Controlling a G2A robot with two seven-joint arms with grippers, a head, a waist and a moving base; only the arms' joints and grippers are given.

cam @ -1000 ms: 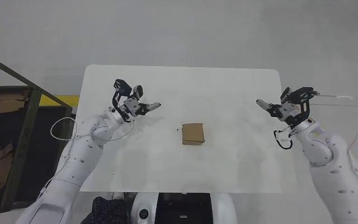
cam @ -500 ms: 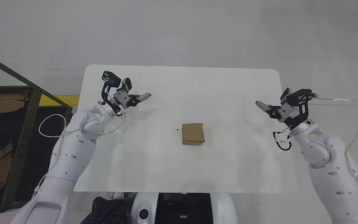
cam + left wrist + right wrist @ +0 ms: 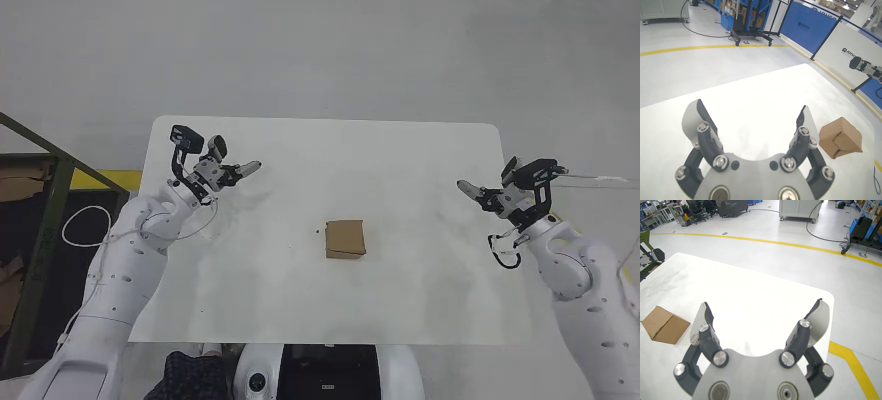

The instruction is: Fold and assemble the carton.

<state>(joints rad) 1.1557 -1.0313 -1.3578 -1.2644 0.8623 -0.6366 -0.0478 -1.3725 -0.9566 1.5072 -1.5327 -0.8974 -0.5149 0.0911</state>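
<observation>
— Left hand point(image 3: 752, 106) hangs well off the carton point(image 3: 345, 238), out to the robot's left and a little beyond it, fingers spread wide with nothing between them. Right hand point(image 3: 762, 302) is just as wide open and empty, well apart from the carton on the other side.

— And the carton itself?

— It sits alone on the white bench point(image 3: 400, 160), about midway between the two hands, touched by neither. It reads as a small closed brown box. From the left wrist I can see an end flap folded in, with a dark line along one edge, so I'd guess that end isn't fully seated.

— So what worries you?

— Mostly sliding. It looks light and the bench looks slick. A push from one hand without the other bracing the far face would probably skate or spin it instead of pressing the flap home.

— Anything else?

— Thin board dents. Closing hard across the carton's faces could buckle a wall. And with fingers this wide, a low approach could clip a corner and tip the carton before either hand has it.
</observation>
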